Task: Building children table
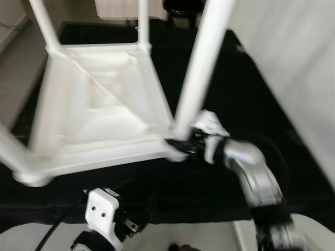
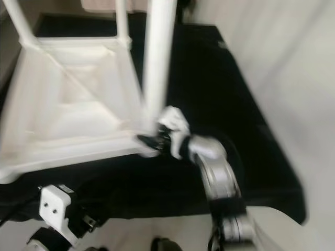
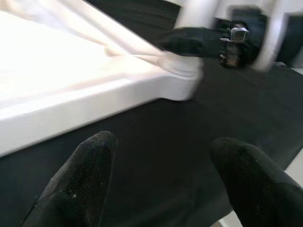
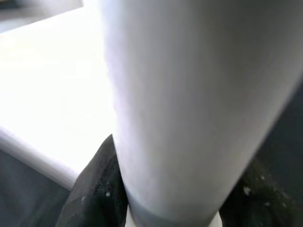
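White children's table [image 1: 99, 110] upside down on black cloth, round legs [image 1: 201, 68] pointing up

One upturned table [image 1: 99, 112]; four legs [image 1: 201, 68], far ones blurred; two pincers [image 1: 180, 146]; one black cloth [image 1: 220, 78].

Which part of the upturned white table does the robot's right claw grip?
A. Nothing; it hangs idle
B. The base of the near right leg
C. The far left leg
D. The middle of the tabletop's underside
B: the right claw closes around the foot of the near right leg, where it joins the upturned table.
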Tool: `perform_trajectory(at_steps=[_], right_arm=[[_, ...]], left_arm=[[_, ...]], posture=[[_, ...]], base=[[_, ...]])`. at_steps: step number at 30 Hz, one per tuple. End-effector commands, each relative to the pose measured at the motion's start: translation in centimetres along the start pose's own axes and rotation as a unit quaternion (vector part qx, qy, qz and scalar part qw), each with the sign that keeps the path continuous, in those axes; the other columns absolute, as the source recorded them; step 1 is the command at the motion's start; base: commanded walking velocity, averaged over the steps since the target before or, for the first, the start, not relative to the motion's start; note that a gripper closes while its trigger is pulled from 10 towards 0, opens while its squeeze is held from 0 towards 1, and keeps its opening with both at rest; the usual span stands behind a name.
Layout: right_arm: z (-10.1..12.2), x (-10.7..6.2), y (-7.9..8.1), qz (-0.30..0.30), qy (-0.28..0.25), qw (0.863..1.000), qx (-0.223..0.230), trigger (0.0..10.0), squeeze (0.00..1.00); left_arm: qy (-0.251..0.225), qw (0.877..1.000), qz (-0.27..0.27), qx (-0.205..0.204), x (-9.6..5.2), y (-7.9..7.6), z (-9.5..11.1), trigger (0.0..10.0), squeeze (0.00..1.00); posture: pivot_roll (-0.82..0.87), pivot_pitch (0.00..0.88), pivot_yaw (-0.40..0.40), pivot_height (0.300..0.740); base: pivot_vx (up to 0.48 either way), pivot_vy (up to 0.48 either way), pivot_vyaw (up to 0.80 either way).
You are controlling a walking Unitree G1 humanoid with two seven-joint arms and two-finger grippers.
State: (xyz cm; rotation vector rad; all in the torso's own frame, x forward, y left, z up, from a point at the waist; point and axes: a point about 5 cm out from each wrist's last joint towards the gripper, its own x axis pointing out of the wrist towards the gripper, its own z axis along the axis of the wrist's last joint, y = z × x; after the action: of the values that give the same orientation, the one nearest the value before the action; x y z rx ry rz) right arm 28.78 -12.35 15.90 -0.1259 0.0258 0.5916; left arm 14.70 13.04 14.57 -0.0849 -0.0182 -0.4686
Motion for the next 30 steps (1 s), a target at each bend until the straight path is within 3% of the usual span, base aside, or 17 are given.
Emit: perform_trajectory(at_steps=[1,5,7,11,12,13,16,17,18,19,22,23,24,25,27,30], right_arm=[[-1.9,-2.7,0.8,-0.067,0.070,0.995,-0.005,0.0,0.00],[-2.0,-2.3,1.2,-0.039,0.066,0.997,-0.007,0.0,0.00],[-1.6,-0.6,2.5,0.015,0.059,0.998,-0.012,0.0,0.00],[-1.3,-0.4,4.2,0.074,0.058,0.995,-0.020,0.0,0.00],[-0.9,-0.2,4.9,0.112,0.042,0.993,-0.023,10.0,0.00],[-0.4,-0.2,5.7,0.145,0.034,0.989,-0.021,10.0,0.00],[0.2,-0.4,6.4,0.165,0.027,0.986,-0.018,10.0,0.00],[1.0,-0.6,7.1,0.212,0.010,0.977,-0.006,10.0,1.00],[1.0,-0.6,7.1,0.212,0.010,0.977,-0.006,10.0,1.00],[2.2,-1.0,8.0,0.316,-0.011,0.949,0.005,10.0,1.00],[2.6,-0.8,7.7,0.339,-0.018,0.940,-0.007,10.0,1.00],[2.8,-0.4,7.0,0.360,-0.023,0.932,-0.020,10.0,0.73],[2.9,-0.1,6.4,0.370,-0.026,0.928,-0.029,10.0,0.00],[2.9,-0.1,6.4,0.370,-0.026,0.928,-0.029,10.0,0.00],[3.2,1.1,4.8,0.402,-0.025,0.914,-0.050,10.0,0.00],[3.3,2.3,3.8,0.425,-0.017,0.903,-0.067,10.0,0.00]], left_arm=[[-0.004,1.000,0.009,-0.008,0.0,0.5,-0.4,10.0,0.00],[-0.007,1.000,0.002,-0.007,0.4,0.7,-0.5,10.0,0.00],[-0.010,0.999,-0.039,-0.008,1.4,0.8,-0.6,10.0,0.00],[-0.010,0.999,-0.041,-0.015,1.5,0.8,-0.7,10.0,0.00],[-0.010,0.999,-0.040,-0.020,1.5,0.8,-0.8,10.0,0.00],[-0.009,0.999,-0.041,-0.027,1.5,0.8,-0.8,10.0,0.00],[-0.009,0.998,-0.044,-0.032,1.5,0.7,-0.9,10.0,0.00],[-0.006,0.998,-0.051,-0.040,1.5,0.6,-0.9,10.0,0.00],[-0.006,0.998,-0.051,-0.040,1.5,0.6,-0.9,10.0,0.00],[-0.005,0.997,-0.064,-0.048,1.5,0.3,-1.0,10.0,0.00],[-0.004,0.996,-0.068,-0.049,1.5,0.2,-1.0,10.0,0.00],[-0.005,0.996,-0.073,-0.050,1.5,0.1,-0.9,10.0,0.00],[-0.006,0.996,-0.076,-0.051,1.5,0.1,-0.9,10.0,0.00],[-0.006,0.996,-0.076,-0.051,1.5,0.1,-0.9,10.0,0.00],[-0.007,0.995,-0.079,-0.053,1.5,-0.1,-0.8,10.0,0.00],[-0.007,0.995,-0.081,-0.054,1.4,-0.4,-0.7,10.0,0.00]], posture=[[-0.20,0.156,-0.081,0.740],[-0.19,0.153,-0.086,0.740],[-0.17,0.133,-0.101,0.740],[-0.17,0.125,-0.096,0.740],[-0.18,0.127,-0.096,0.740],[-0.18,0.127,-0.096,0.740],[-0.18,0.125,-0.094,0.740],[-0.18,0.127,-0.095,0.740],[-0.18,0.127,-0.095,0.740],[-0.17,0.129,-0.097,0.740],[-0.17,0.134,-0.100,0.740],[-0.17,0.140,-0.099,0.740],[-0.17,0.140,-0.099,0.740],[-0.17,0.140,-0.099,0.740],[-0.15,0.154,-0.099,0.740],[-0.14,0.158,-0.105,0.740]], base=[[0.000,0.000,0.00],[0.000,0.000,0.00],[0.000,0.000,0.00],[0.000,0.000,0.00],[0.000,0.000,0.00],[0.000,0.000,0.00],[0.000,0.000,0.00],[0.000,0.000,0.00],[0.000,0.000,0.00],[0.000,0.000,0.00],[0.000,0.000,0.00],[0.000,0.000,0.00],[0.000,0.000,0.00],[0.000,0.000,0.00],[0.000,0.000,0.00],[0.000,0.000,0.00]])
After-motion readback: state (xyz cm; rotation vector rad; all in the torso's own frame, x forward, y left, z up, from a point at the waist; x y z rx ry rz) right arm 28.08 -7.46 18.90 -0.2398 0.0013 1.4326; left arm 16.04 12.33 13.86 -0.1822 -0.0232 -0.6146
